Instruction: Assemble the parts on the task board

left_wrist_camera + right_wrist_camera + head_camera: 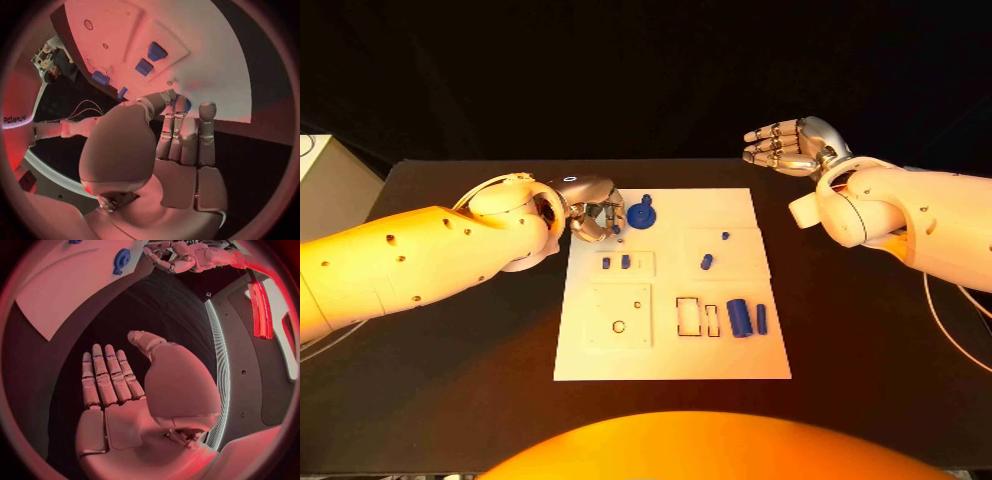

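The white task board (672, 345) lies in the middle of the black table. On it are a round blue part (642, 213) near the far left corner, small blue parts (707, 262) in the middle, and two blue bars (740, 318) at the right. My left hand (589, 207) hangs over the board's far left corner, just beside the round part. In the left wrist view its thumb (164, 97) tip meets bent fingers, with a bit of blue (182, 103) at their tips; whether it is held I cannot tell. My right hand (790, 145) is raised beyond the board's far right corner and holds nothing.
A pale box (322, 185) stands at the table's far left edge. Bare black table (459, 370) surrounds the board on all sides. The board has raised white plates (617, 315) and a dark-edged slot (692, 316).
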You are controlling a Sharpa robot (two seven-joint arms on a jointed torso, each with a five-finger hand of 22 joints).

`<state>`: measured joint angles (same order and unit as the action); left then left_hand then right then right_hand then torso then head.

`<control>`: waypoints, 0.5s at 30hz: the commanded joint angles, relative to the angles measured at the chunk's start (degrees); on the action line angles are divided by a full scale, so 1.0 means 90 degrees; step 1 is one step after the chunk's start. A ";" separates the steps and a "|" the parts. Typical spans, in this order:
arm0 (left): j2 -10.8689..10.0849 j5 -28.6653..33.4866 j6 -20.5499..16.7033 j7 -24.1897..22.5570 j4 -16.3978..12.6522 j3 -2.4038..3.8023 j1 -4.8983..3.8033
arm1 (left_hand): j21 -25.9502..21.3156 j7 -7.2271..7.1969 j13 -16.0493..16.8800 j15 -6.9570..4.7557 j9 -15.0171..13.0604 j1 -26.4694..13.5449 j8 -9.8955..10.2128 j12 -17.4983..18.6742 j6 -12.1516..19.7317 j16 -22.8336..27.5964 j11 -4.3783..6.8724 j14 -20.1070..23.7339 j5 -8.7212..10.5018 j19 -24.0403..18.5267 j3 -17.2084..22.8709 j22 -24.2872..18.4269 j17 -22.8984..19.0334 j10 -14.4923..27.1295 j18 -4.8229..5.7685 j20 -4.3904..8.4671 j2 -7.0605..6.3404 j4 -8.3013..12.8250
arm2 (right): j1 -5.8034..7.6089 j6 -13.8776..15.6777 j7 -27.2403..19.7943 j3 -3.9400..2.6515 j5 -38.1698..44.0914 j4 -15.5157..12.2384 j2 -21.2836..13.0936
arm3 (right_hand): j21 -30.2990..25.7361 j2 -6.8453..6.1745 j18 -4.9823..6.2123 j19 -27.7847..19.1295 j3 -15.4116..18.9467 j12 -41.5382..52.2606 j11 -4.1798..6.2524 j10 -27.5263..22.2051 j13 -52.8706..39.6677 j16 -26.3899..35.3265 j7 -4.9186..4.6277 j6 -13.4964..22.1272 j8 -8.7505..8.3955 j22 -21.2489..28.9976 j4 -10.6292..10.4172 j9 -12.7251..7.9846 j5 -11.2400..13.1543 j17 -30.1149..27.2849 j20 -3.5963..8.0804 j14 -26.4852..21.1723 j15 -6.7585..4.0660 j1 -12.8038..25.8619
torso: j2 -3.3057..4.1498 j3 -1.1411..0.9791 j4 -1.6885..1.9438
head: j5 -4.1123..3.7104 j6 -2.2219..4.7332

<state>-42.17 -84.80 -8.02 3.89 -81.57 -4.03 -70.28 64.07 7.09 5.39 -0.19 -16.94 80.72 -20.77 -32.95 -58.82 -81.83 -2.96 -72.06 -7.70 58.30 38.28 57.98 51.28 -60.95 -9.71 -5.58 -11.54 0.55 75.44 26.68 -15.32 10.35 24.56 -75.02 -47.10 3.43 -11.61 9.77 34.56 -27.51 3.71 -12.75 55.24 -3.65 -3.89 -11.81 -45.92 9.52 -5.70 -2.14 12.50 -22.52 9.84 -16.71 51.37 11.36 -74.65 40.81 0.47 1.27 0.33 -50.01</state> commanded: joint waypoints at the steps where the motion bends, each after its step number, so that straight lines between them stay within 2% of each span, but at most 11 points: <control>1: 0.0034 0.0109 0.0283 0.0051 0.0031 0.0000 -0.0004 | -0.0028 0.0003 -0.0006 -0.0011 -0.0086 -0.0052 0.0018 0.0040 -0.0028 0.0008 -0.0010 0.0031 0.0043 -0.0039 0.0005 -0.0005 -0.0009 -0.0024 0.0046 -0.0008 0.0006 -0.0019 | -0.0002 -0.0097 -0.0065 -0.0002 0.0018 -0.0002 0.0007 | -0.0020 0.0062 -0.0058 0.0014 0.0003 -0.0008 0.0013 0.0041 0.0003 0.0011 -0.0442 -0.0035 -0.0041 0.0006 0.0009 -0.0006 -0.0033 -0.0006 0.0004 -0.0027 -0.0017 0.0024 | 0.0000 -0.0003 -0.0004 | 0.0008 0.0001; 15: 0.0114 0.0124 0.0329 0.0052 0.0086 -0.0031 0.0003 | -0.0065 0.0005 -0.0006 -0.0008 -0.0094 -0.0065 0.0030 0.0065 -0.0035 0.0028 -0.0013 0.0079 0.0060 -0.0084 0.0006 -0.0042 -0.0085 -0.0034 0.0037 -0.0013 0.0004 -0.0023 | -0.0002 -0.0098 -0.0068 -0.0002 0.0018 0.0005 0.0012 | -0.0020 0.0062 -0.0058 0.0014 0.0003 -0.0008 0.0013 0.0041 0.0003 0.0011 -0.0442 -0.0035 -0.0041 0.0006 0.0009 -0.0006 -0.0033 -0.0006 0.0004 -0.0027 -0.0017 0.0024 | 0.0000 -0.0007 -0.0007 | 0.0004 0.0001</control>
<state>-41.25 -84.13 -6.05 4.32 -80.66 -4.31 -70.23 63.83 7.08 5.40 -0.20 -16.94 80.72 -20.60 -32.72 -58.81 -81.83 -2.97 -71.65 -7.48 57.90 38.27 57.71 50.57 -60.94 -9.70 -5.55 -11.55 0.54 75.42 26.67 -15.32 10.34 24.55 -74.96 -47.03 3.43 -11.60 9.77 34.56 -27.51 3.71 -12.75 55.24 -3.65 -3.89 -11.81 -45.92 9.52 -5.71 -2.14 12.50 -22.52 9.85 -16.71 51.37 11.36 -74.65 40.84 0.42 1.20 0.38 -50.01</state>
